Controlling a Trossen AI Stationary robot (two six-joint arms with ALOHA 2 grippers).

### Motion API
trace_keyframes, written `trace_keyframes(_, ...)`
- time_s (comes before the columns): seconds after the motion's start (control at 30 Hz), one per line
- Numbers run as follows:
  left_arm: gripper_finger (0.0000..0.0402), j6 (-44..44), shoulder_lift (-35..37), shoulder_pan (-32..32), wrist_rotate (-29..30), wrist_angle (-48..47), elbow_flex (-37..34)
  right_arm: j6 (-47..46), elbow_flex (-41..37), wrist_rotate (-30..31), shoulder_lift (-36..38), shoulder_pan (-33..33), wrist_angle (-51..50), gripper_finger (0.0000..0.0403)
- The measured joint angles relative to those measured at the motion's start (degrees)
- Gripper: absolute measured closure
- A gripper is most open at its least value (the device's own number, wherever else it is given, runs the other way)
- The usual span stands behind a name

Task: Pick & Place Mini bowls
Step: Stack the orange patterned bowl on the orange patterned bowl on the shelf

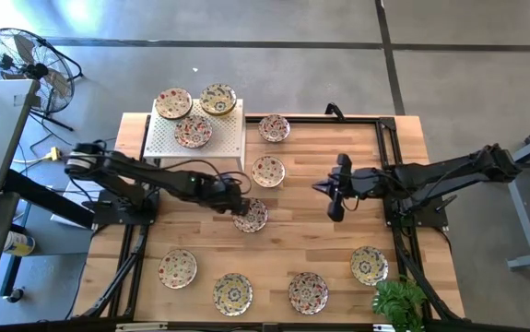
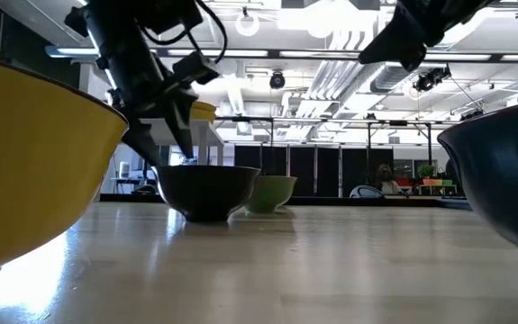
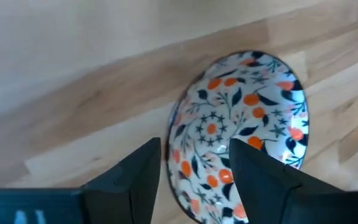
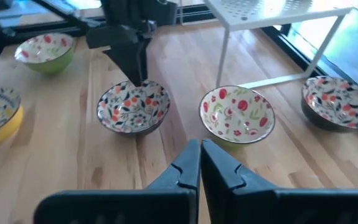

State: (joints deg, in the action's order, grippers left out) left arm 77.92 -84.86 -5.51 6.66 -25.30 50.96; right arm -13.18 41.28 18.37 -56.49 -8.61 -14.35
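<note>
The mini bowls are small round bowls with red and blue floral patterns inside. My left gripper (image 1: 237, 205) is open and points down over the rim of one bowl (image 1: 253, 218) near the table's middle. In the left wrist view one finger (image 3: 144, 171) stands outside that rim and the other (image 3: 256, 171) inside the bowl (image 3: 241, 106). The bowl (image 4: 134, 107) rests on its base on the wood. My right gripper (image 1: 320, 188) is shut and hovers to the right of it, fingertips (image 4: 200, 152) pointing toward a red-flowered bowl (image 4: 238, 115).
A white perforated rack (image 1: 168, 138) at the far left carries three bowls. Two more bowls (image 1: 274, 127) (image 1: 267, 171) sit beside it, and several lie along the near edge (image 1: 233, 293) (image 1: 369, 265). A green plant (image 1: 398, 300) stands at the near right corner.
</note>
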Motion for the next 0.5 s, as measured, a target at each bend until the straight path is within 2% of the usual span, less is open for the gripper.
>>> trace_keyframes(0.1, 0.0224, 3.2, -2.6, -1.1, -0.3, -0.8, 0.6, 1.6, 0.0, -1.1, 0.0, 0.0, -0.2, 0.0400)
trace_keyframes(0.2, 0.0250, 5.9, -4.2, -2.2, -1.4, -0.5, 0.9, 3.2, 0.0, -2.0, 0.0, 0.0, -0.3, 0.0399)
trace_keyframes(0.43, 0.0369, 9.4, -5.5, -4.1, -1.2, -0.2, 0.8, 5.7, 0.0, -2.5, 0.0, -0.1, -2.0, 0.0399)
trace_keyframes(0.5, 0.0390, 10.1, -5.1, -3.9, -1.5, 0.1, 0.9, 6.0, 0.0, -2.5, 0.0, 0.0, -2.6, 0.0399)
